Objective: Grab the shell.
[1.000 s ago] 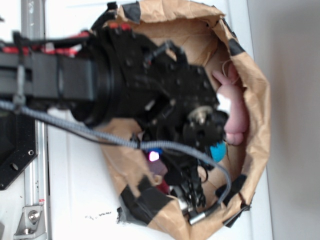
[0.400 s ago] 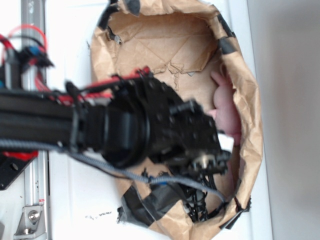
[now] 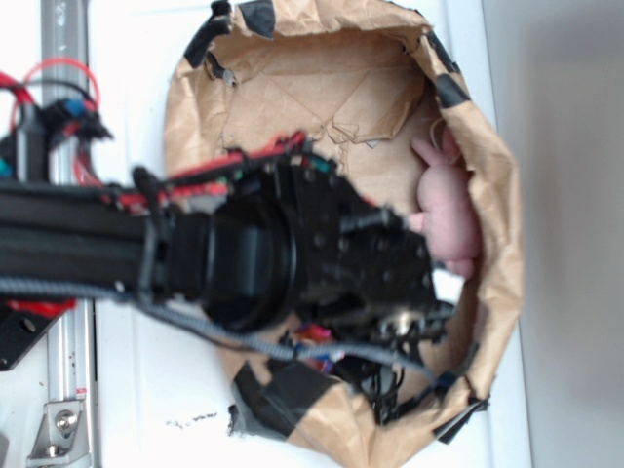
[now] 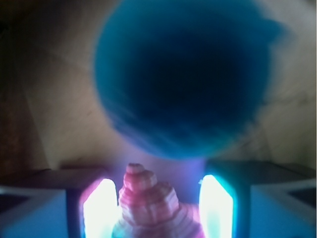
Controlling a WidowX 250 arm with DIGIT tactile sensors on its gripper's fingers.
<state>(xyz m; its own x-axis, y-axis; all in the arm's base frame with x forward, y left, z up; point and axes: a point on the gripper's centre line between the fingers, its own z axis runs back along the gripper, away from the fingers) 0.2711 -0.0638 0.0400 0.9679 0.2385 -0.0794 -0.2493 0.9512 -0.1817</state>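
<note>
In the wrist view the shell (image 4: 148,201) is a ridged spiral, lit pinkish, with its pointed end toward the blue ball. It sits between the two glowing fingers of my gripper (image 4: 158,213). The left finger (image 4: 101,208) is against the shell's side, while the right finger (image 4: 215,206) stands a little apart from it near the tip. The jaws are open around the shell. In the exterior view the arm and gripper (image 3: 395,390) reach down into the near end of the paper-lined bowl, and the shell is hidden under them.
A large blurred blue ball (image 4: 183,74) lies just beyond the shell's tip. A pink plush toy (image 3: 447,219) rests against the right wall of the crumpled brown paper bowl (image 3: 502,195). Black tape patches (image 3: 283,395) mark the rim.
The arm has swung toward the near end of the bowl and dropped lower, uncovering the far paper floor. The blue ball, seen a second ago, is now hidden under the wrist.
</note>
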